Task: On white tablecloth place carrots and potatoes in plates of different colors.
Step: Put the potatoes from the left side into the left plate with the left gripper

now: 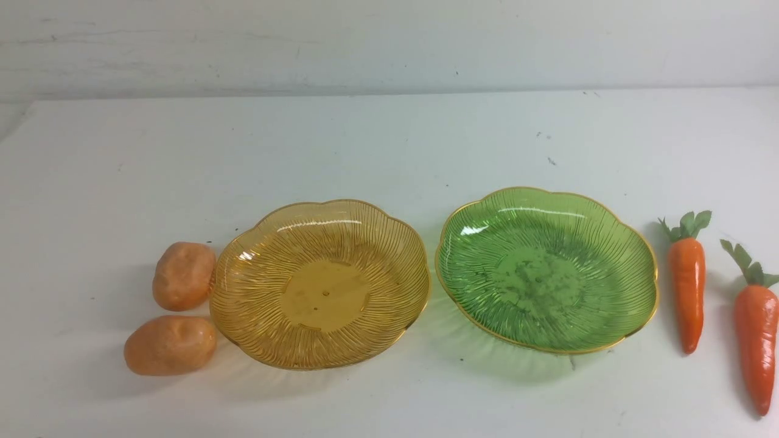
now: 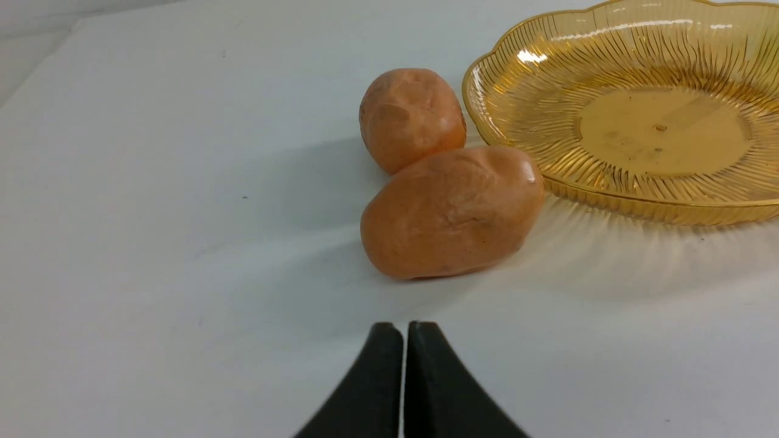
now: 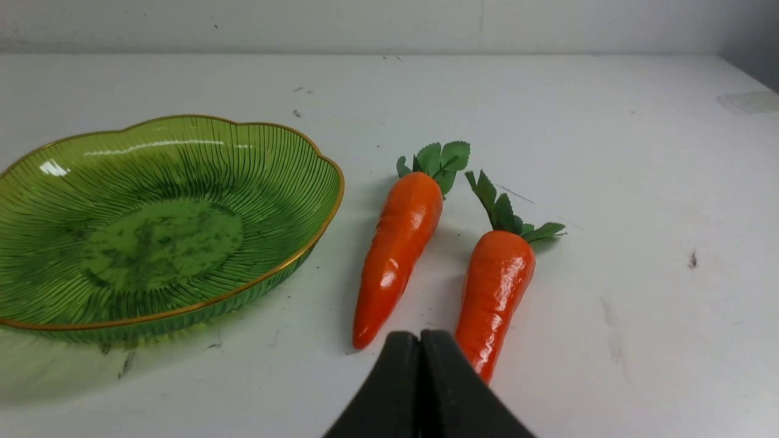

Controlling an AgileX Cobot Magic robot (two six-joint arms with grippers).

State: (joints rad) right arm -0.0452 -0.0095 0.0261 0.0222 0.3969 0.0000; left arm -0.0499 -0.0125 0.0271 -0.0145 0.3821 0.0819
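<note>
On the white tablecloth (image 1: pixel 389 140) two empty scalloped dishes sit side by side: the amber plate (image 1: pixel 243 298) on your left, the green plate (image 1: pixel 633 261) on your right. A far potato (image 1: pixel 184 276) and a near potato (image 1: pixel 170 344) lie just left of the amber plate. Both look light, stiff and rounded, likely to roll, so take each across its short middle. An inner carrot (image 1: pixel 687 292) and an outer carrot (image 1: pixel 756 340) lie right of the green plate, leaves pointing away from you. Their glossy skin looks slippery, so grip the thick part below the leaves. The left hand (image 2: pixel 404 331) has its fingers pressed together and holds nothing, short of the near potato. The right hand (image 3: pixel 420 340) is likewise closed and empty. Neither hand shows in the front view. The right hand covers the outer carrot's tip, each wrist view cuts off its plate, and you cannot tell whether the far potato touches the amber rim
</note>
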